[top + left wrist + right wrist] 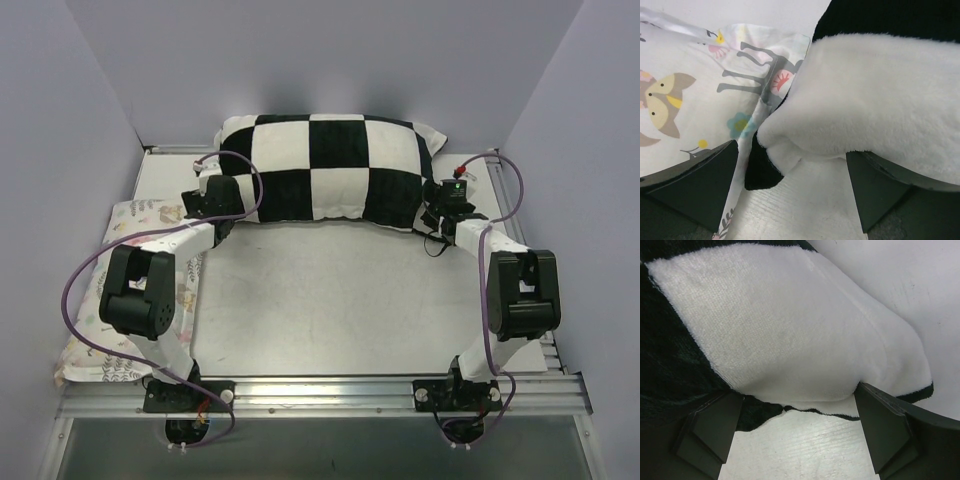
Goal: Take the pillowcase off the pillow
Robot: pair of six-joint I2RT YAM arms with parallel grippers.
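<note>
The black and white checkerboard pillowcase [320,170] lies stuffed at the back of the table; the pillow inside it is hidden. My left gripper [213,197] is open at the case's near left corner; in the left wrist view a white plush corner [875,110] sits just ahead of the gripper [792,200], between its spread fingers. My right gripper [440,212] is open at the near right corner; in the right wrist view the white square and black hem [790,335] lie just ahead of the gripper [797,440], above bare table.
A pale floral-print pillow [130,290] lies along the left side under my left arm, and shows in the left wrist view [690,100] touching the case's corner. Purple walls enclose the table [320,300] on three sides. A metal rail [320,390] runs along the front.
</note>
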